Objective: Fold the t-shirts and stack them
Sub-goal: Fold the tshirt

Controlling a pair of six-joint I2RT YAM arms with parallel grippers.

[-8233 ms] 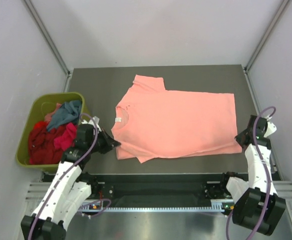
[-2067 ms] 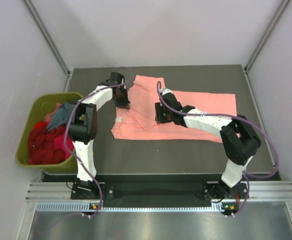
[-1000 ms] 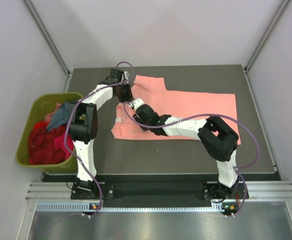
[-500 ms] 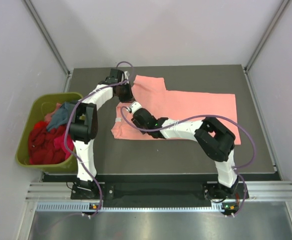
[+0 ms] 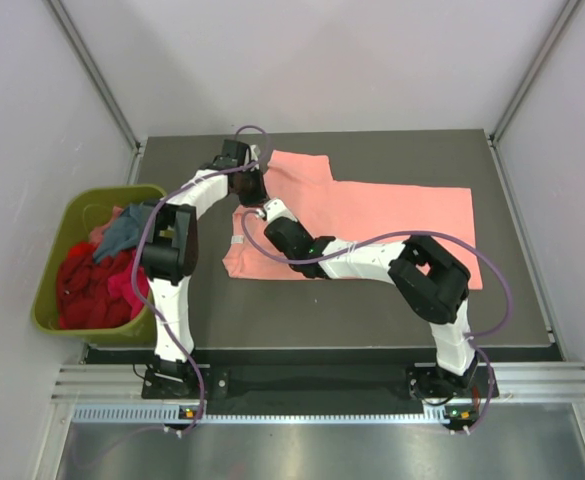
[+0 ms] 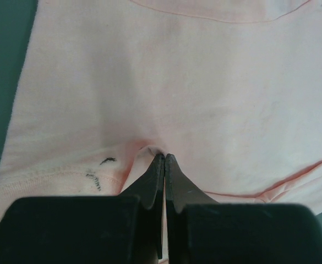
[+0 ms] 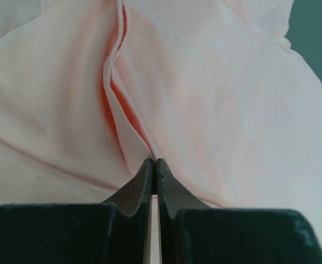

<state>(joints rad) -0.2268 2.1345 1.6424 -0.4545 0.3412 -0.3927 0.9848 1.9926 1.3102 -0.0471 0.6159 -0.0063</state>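
Bin (image 5: 47,270) at 9 o'clock of the table (image 5: 372,310): nothing has been touched there. The red t-shirt (image 5: 82,285), the magenta t-shirt (image 5: 134,272), the teal-blue t-shirt (image 5: 127,228) and a dull pink one are heaped inside just as they were 8 seconds ago.

Moving right, the left gripper (image 5: 251,190) is found at the collar end of the salmon-pink t-shirt (image 5: 392,215), held where it was 1 second ago. In its wrist view its jaws are pressed together on a small pinch of pink cloth beside the hem stitching.

Just at 4 o'clock of it, the right gripper (image 5: 269,212) has been slid leftward along the cloth over the last 2 seconds and now sits close beside its partner. Its jaws are likewise clamped together on a raised crease of the same shirt.

The shirt itself has changed most. 8 seconds ago it was spread flat; now its near long edge has been carried up and the near sleeve is no longer seen sticking out at 6 o'clock. The far sleeve is still exposed at 12 o'clock.

It is judged that a lengthwise fold is under way, with 1 shirt part-folded, at least 4 waiting and no stack begun.
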